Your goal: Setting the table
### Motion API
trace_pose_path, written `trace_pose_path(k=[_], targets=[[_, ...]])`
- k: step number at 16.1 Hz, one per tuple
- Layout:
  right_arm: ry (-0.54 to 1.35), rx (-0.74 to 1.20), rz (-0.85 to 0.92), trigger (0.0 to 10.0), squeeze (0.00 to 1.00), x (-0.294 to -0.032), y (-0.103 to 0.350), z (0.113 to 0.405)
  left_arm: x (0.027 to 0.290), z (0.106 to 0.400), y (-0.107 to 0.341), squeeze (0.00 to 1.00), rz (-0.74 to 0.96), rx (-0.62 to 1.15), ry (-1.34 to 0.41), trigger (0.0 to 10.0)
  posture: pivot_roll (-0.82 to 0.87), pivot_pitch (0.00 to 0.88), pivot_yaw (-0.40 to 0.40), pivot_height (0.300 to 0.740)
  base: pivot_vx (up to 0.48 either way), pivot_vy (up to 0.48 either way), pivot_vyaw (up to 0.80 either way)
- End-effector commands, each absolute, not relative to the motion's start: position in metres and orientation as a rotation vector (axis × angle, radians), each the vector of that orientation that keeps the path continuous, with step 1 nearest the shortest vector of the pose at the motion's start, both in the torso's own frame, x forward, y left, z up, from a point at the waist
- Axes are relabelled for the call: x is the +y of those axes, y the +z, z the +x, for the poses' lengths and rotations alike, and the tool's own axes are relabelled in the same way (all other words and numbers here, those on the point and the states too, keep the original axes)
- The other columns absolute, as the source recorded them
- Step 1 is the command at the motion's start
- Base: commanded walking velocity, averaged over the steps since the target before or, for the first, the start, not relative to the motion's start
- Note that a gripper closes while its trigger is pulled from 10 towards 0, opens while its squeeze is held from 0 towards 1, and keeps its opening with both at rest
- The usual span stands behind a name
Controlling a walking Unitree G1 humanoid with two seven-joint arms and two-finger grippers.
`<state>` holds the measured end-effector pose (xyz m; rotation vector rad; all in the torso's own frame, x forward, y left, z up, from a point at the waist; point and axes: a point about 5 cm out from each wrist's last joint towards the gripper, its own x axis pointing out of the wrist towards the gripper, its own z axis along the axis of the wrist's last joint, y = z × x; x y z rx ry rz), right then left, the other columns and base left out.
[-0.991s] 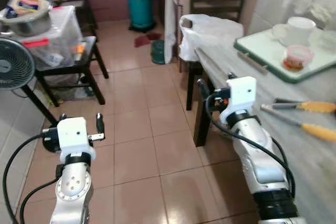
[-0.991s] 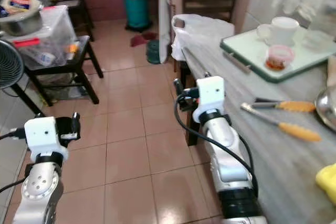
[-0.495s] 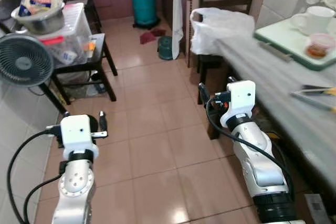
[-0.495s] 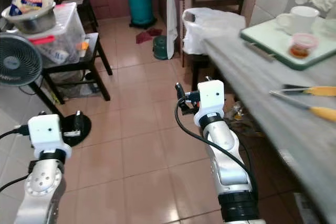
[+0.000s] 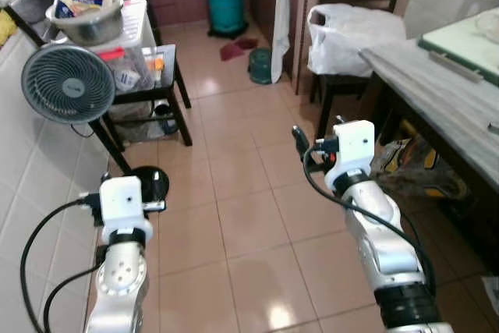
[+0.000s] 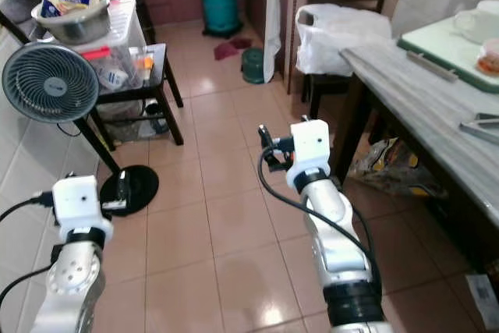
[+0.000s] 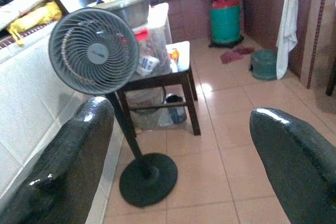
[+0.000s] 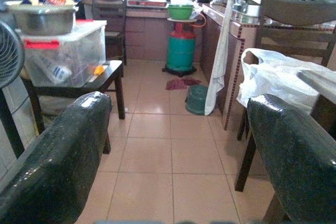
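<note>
Right eye view: the table stands to the robot's right, its green tray well apart from both empty grippers, right gripper and left gripper, fingers spread. The robot should turn toward it squarely before reaching.

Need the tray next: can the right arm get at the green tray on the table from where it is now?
Probably not yet. The right gripper hangs open over the floor, apart from the table, and the green tray lies at its far end.
</note>
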<state>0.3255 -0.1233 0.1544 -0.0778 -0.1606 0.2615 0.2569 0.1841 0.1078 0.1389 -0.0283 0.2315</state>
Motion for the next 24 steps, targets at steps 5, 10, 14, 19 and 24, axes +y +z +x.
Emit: trace_pose_path(k=[5, 10, 14, 19, 24], targets=[[0.393, -0.062, -0.124, 10.0, 0.00, -0.103, 0.125, 0.330, 0.210, 0.238, 0.049, 0.00, 0.164, 0.217, 0.345, 10.0, -0.09, 0.099, 0.029, 0.740, 0.000, 0.000, 0.00], [0.453, 0.172, -0.127, 10.0, 0.00, -0.105, 0.066, 0.326, 0.212, 0.220, -0.009, 0.00, 0.204, 0.432, 0.289, 10.0, -0.05, 0.081, -0.002, 0.740, 0.000, 0.000, 0.00], [0.388, 0.405, -0.143, 10.0, 0.00, -0.120, 0.015, 0.304, 0.203, 0.205, -0.049, 0.00, 0.199, 0.634, 0.176, 10.0, -0.05, 0.062, 0.013, 0.740, 0.000, 0.000, 0.00], [0.257, 0.770, -0.084, 10.0, 0.00, -0.137, -0.046, 0.251, 0.190, 0.182, -0.081, 0.00, 0.193, 0.884, 0.022, 10.0, -0.09, 0.039, 0.051, 0.740, 0.000, 0.000, 0.00], [0.264, 0.856, -0.069, 10.0, 0.00, -0.137, -0.061, 0.229, 0.200, 0.166, -0.089, 0.00, 0.220, 0.969, 0.001, 10.0, -0.11, 0.032, 0.072, 0.740, 0.000, 0.000, 0.30]])
